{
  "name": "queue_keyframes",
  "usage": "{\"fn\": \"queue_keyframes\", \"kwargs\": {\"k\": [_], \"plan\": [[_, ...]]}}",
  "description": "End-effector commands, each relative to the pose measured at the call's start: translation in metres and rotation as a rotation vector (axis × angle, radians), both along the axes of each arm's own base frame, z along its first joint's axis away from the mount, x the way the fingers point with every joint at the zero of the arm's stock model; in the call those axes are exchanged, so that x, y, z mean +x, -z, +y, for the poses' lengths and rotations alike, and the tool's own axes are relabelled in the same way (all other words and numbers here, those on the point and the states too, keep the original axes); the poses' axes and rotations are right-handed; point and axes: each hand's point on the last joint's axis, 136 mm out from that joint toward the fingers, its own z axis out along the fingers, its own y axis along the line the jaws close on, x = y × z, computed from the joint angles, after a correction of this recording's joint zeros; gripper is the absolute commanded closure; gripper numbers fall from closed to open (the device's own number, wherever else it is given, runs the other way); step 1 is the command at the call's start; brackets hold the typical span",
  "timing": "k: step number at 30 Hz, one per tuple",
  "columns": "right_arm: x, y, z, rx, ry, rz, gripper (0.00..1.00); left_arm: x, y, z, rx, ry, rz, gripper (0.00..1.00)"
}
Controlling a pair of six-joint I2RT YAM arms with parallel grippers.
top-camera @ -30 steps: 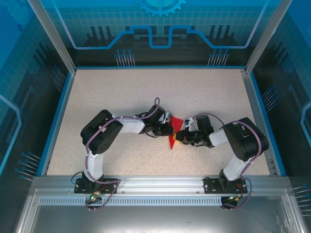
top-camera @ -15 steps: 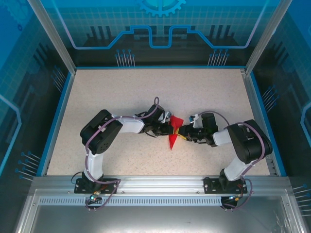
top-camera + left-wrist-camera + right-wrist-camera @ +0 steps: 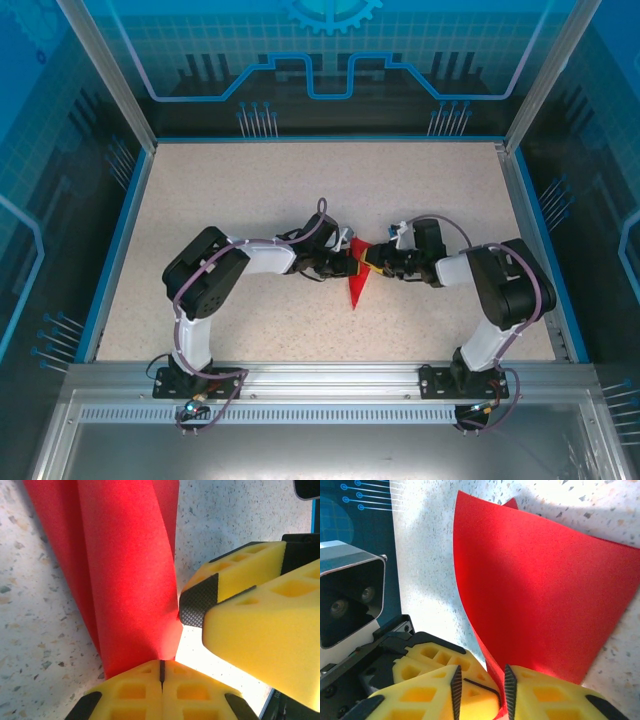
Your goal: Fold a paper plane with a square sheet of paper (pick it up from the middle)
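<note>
Item: thin bright red paper sheet [image 3: 356,290], creased into a narrow pointed shape. It lies at the middle of the speckled beige table [image 3: 230,190], tip towards the table's near edge, one flap curling up off the table.

Left gripper [image 3: 161,662]: yellow jaws pressed together on the sheet's folded end, seemingly to anchor the crease.

Right gripper [image 3: 480,680]: jaws apart, one black pad against the sheet's edge, probably for a fresh hold.

Arms: elbows bent, forearms low, reaching in from the table's near edge, wrists meeting head-on mid-table.
</note>
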Motion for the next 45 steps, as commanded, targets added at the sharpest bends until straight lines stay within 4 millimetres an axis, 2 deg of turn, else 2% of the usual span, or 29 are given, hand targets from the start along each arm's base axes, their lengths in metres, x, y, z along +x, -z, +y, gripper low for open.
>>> {"fn": "queue_keyframes", "kwargs": {"k": [1,13,16,23,27,33,38,42,45], "plan": [[0.003,0.008,-0.007,-0.041,-0.005,0.006,0.66,0.0,-0.013,0.0,-0.038,0.008,-0.013,0.98],[-0.008,0.02,0.0,-0.052,-0.031,0.056,0.63,0.003,-0.014,-0.003,-0.049,0.008,-0.012,0.98],[-0.008,0.021,-0.004,-0.081,-0.02,0.061,0.59,0.002,-0.014,-0.003,-0.049,0.011,-0.01,0.98],[-0.006,0.016,-0.008,-0.094,-0.005,0.042,0.58,0.001,-0.014,-0.001,-0.039,0.011,-0.013,0.98],[-0.008,0.012,0.004,-0.05,-0.041,0.046,0.59,0.001,-0.013,-0.002,-0.042,0.013,-0.012,0.98],[-0.014,0.01,0.01,-0.012,-0.05,0.071,0.71,0.001,-0.016,-0.001,-0.04,0.014,-0.017,0.98],[-0.017,0.009,0.011,-0.011,-0.048,0.075,0.86,0.001,-0.019,-0.001,-0.04,0.014,-0.023,0.98],[-0.016,0.011,0.008,-0.031,-0.042,0.079,0.98,0.0,-0.029,0.003,-0.03,0.0,-0.045,0.91],[-0.016,0.016,0.007,-0.045,-0.035,0.085,1.0,-0.004,-0.037,0.008,0.028,-0.004,-0.086,0.84]]}}
